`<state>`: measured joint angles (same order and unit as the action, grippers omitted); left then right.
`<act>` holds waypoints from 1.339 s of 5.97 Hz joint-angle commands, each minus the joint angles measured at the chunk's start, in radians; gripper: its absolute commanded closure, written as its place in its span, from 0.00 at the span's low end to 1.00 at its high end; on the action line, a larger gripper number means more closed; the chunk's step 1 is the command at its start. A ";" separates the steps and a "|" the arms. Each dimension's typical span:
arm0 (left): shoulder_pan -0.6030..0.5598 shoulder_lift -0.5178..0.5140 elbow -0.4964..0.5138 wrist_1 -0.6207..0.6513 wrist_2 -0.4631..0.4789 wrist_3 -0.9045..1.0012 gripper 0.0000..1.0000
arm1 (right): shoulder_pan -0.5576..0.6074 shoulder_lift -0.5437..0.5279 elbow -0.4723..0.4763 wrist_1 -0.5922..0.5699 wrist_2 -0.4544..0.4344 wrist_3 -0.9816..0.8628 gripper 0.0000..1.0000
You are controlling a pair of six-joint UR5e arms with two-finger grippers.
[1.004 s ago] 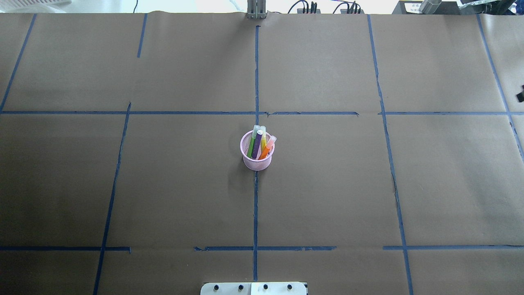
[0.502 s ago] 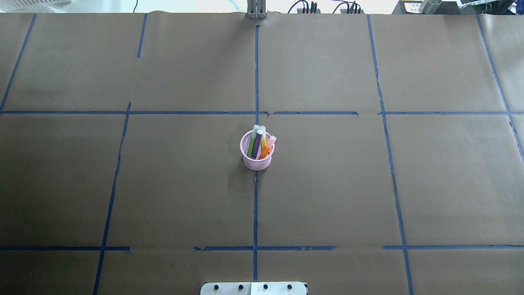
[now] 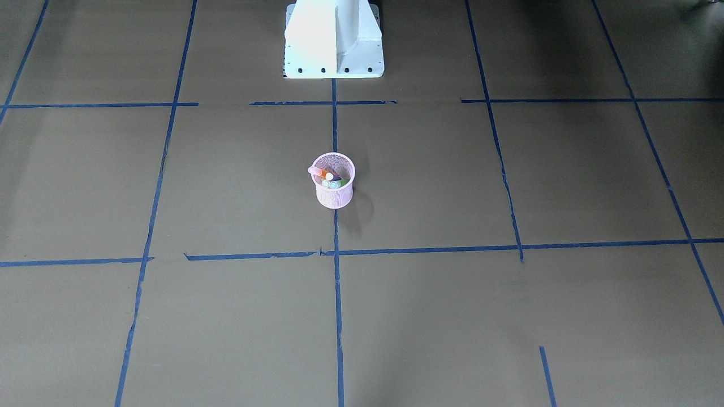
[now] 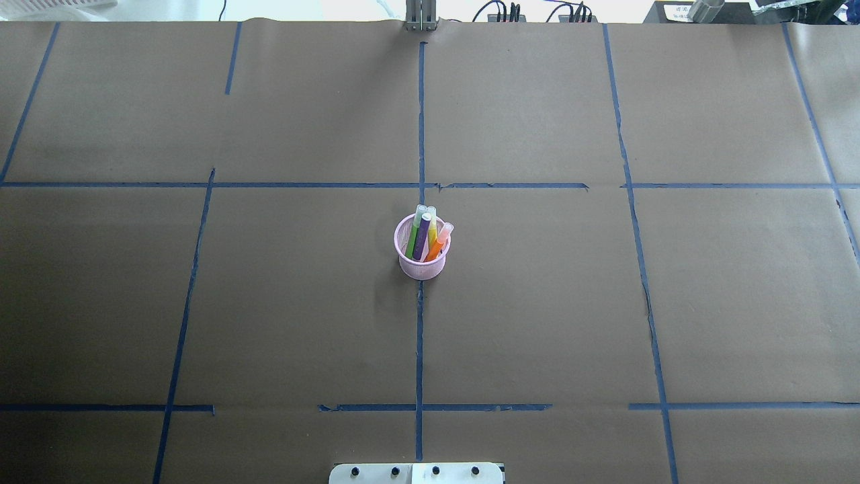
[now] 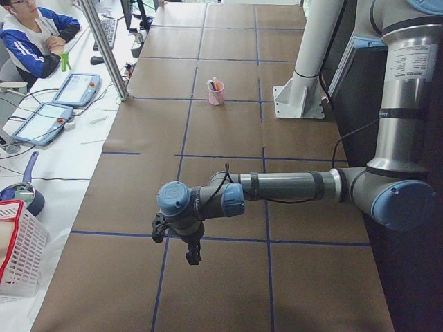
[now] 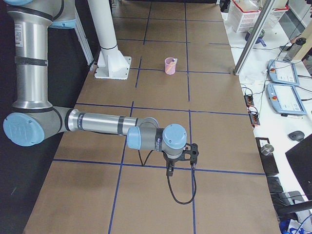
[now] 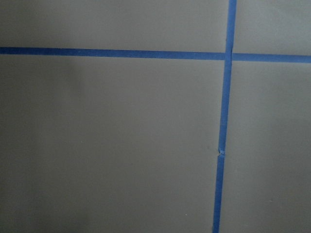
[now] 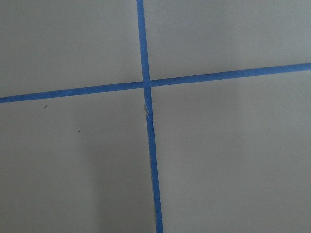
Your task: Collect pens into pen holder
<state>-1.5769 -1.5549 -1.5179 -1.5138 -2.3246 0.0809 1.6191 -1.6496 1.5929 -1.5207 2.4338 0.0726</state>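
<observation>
The pink mesh pen holder (image 4: 422, 267) stands upright at the table's middle, on a blue tape line; it also shows in the front view (image 3: 334, 195). Inside it lean a green pen (image 4: 412, 240), a purple pen (image 4: 422, 238), a yellow one (image 4: 433, 232) and an orange pen (image 4: 437, 247), pale caps up. No pen lies on the table. My left gripper (image 5: 192, 254) hangs over the table's left end, far from the holder; my right gripper (image 6: 169, 168) hangs over the right end. Both are open.
Brown paper with a blue tape grid (image 4: 420, 336) covers the table. The white robot base (image 3: 334, 39) stands behind the holder. Both wrist views show only paper and tape crossings. A person sits at a side desk (image 5: 34, 41); a white basket (image 5: 17, 256) is beside the left end.
A small dark shape at the overhead view's right edge one second ago is gone. The holder and pens have not moved.
</observation>
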 commanded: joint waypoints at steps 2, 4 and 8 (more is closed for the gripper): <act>0.000 0.019 -0.001 -0.051 -0.104 -0.013 0.00 | 0.008 -0.013 -0.001 0.000 0.010 0.001 0.00; 0.000 0.016 -0.001 -0.052 -0.101 -0.026 0.00 | 0.008 -0.015 0.002 0.002 0.010 0.003 0.00; 0.000 0.016 -0.008 -0.052 -0.101 -0.027 0.00 | 0.008 -0.018 0.002 0.013 0.008 0.003 0.00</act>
<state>-1.5769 -1.5391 -1.5242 -1.5662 -2.4256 0.0538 1.6276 -1.6660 1.5948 -1.5096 2.4408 0.0751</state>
